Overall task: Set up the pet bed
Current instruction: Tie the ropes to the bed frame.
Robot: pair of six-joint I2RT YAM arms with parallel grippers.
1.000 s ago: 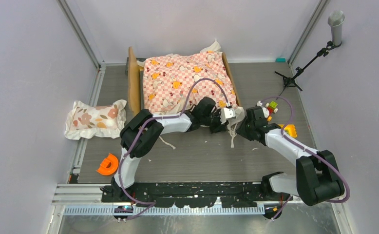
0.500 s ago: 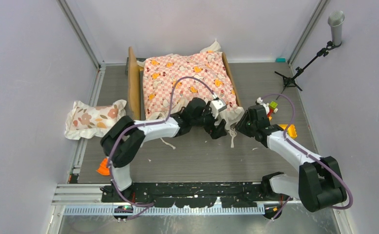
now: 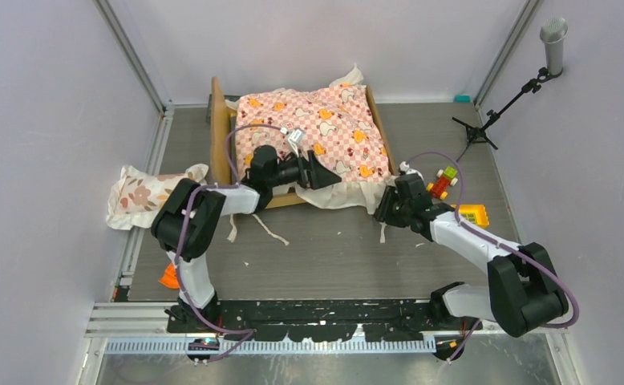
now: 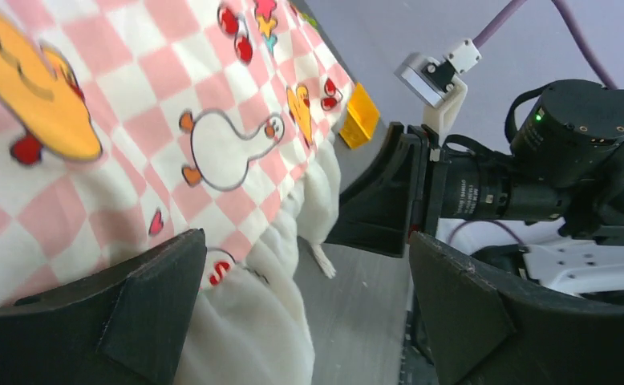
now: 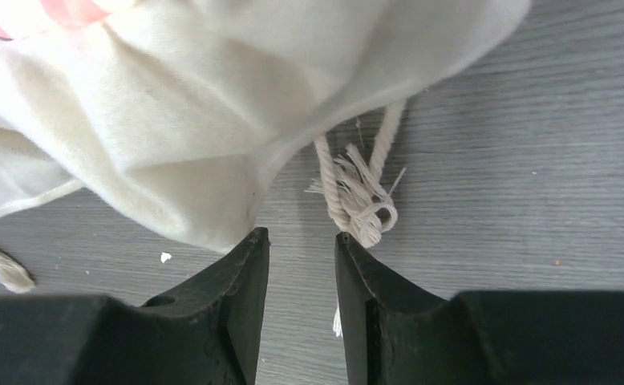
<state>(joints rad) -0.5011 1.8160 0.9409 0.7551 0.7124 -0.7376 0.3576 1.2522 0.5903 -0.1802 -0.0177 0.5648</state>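
The pet bed's tan wooden headboard (image 3: 221,128) stands at the left of the frame; its mattress is hidden under the pink-checkered sheet (image 3: 309,124) with ducks (image 4: 132,120). My left gripper (image 3: 329,176) hovers open over the sheet's near white frill (image 4: 245,329), its jaws (image 4: 305,305) wide apart with only the frill's edge between them. My right gripper (image 3: 382,206) sits low on the floor at the sheet's near right corner. Its jaws (image 5: 302,245) stand a little apart and hold nothing. The frill (image 5: 172,128) lies just ahead on the left and a knotted tie cord (image 5: 362,200) on the right.
A floral pillow (image 3: 152,195) lies left of the bed by the wall. An orange toy (image 3: 176,273) sits near the left arm's base. Toy blocks (image 3: 445,180) and a yellow piece (image 3: 473,215) lie to the right. A microphone stand (image 3: 493,116) is at the back right.
My left gripper opened, let go of the sheet's near right corner and swung left and back over the bed's near edge. My right gripper crept slightly left.
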